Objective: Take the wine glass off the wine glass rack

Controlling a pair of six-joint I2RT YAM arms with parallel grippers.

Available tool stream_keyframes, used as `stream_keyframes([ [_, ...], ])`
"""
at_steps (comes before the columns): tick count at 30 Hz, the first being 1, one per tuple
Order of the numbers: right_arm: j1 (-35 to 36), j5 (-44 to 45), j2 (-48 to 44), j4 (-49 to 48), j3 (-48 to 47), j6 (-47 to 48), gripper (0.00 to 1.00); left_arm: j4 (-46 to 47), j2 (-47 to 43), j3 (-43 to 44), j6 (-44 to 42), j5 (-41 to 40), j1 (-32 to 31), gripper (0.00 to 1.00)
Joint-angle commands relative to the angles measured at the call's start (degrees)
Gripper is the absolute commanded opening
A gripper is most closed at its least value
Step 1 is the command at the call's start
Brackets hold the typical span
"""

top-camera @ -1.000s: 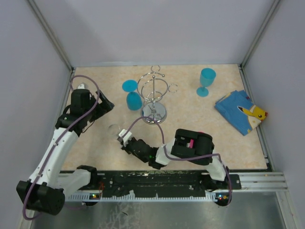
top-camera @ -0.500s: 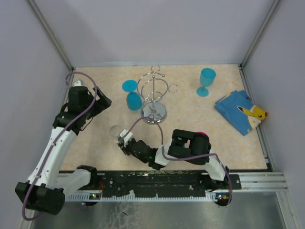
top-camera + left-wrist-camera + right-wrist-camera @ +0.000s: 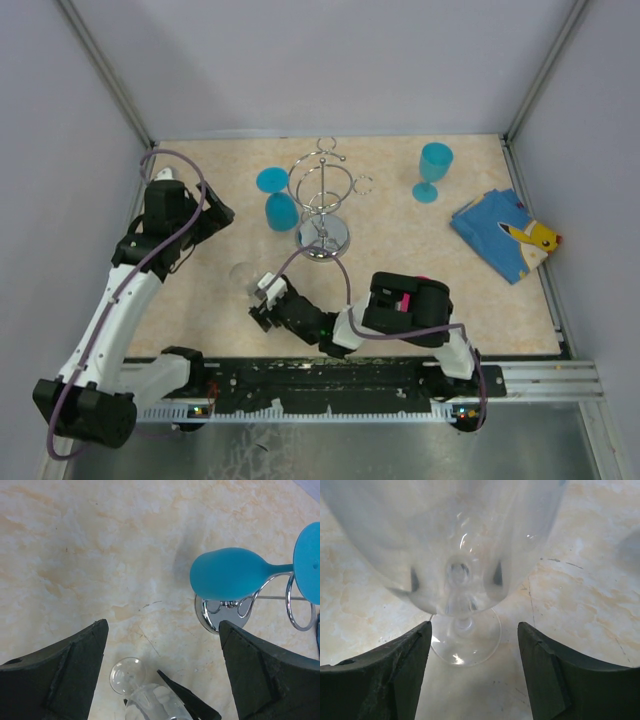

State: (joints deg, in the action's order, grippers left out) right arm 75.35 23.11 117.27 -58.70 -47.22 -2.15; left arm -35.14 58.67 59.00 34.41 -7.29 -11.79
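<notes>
As the wine glass [image 3: 455,540] rests toward the front edge, the right gripper [image 3: 472,635] straddles its stem, clamped or loose I cannot tell; releasing looks next.

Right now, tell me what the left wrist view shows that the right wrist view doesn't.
Left wrist only: the blue wine glass hanging on the wine glass rack, framed by the open left gripper. Right wrist only: the stem of the clear wine glass close up, framed by the right gripper. Both: that clear glass, its foot on the marbled table.
</notes>
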Motion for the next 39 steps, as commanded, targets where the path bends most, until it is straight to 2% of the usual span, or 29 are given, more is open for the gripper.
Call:
stream_keyframes([
  [1, 2.13, 4.27, -5.76, -2.23, 1.13, 1.45, 0.71, 0.07, 0.41, 0.80, -1.43, -0.52, 0.67, 0.98],
  [14, 8.20, 11.45, -20.14, 10.68, 6.27, -1.72, 0.76, -0.16, 1.31, 2.11, -2.48, 0.23, 2.01, 0.99],
  [16, 9.86, 13.56, -22.05, 16.23, 5.46, -2.26, 0.76, -0.27, 1.58, 2.33, -2.58, 0.46, 2.11, 0.99],
  [20, 11.49, 16.53, -29.59, 34.55, 0.64, -9.07, 0.73, -0.13, 2.05, 2.45, -2.91, 0.90, 2.38, 0.99],
  [24, 11.88, 16.57, -37.37, 53.55, -5.88, -16.88, 0.70, -0.19, 3.22, 2.48, -4.01, 2.28, 2.48, 0.98],
  [26, 12.19, 15.63, -41.42, 59.23, -7.97, -17.68, 0.70, -0.30, 3.90, 2.56, -4.22, 3.08, 2.48, 0.98],
  [28, 12.28, 15.03, -45.55, 61.10, -8.69, -17.06, 0.70, 0.84, 4.67, 2.29, -4.27, 4.11, 2.48, 0.98],
  [33, 12.28, 20.49, -53.28, 66.44, -10.41, -15.79, 0.70, 3.74, 9.17, 4.44, -3.43, 6.89, 2.48, 0.97],
  [39, 12.28, 28.44, -61.94, 67.78, -6.10, -12.60, 0.72, 10.34, 10.00, 5.87, 0.66, 6.97, 2.48, 0.96],
])
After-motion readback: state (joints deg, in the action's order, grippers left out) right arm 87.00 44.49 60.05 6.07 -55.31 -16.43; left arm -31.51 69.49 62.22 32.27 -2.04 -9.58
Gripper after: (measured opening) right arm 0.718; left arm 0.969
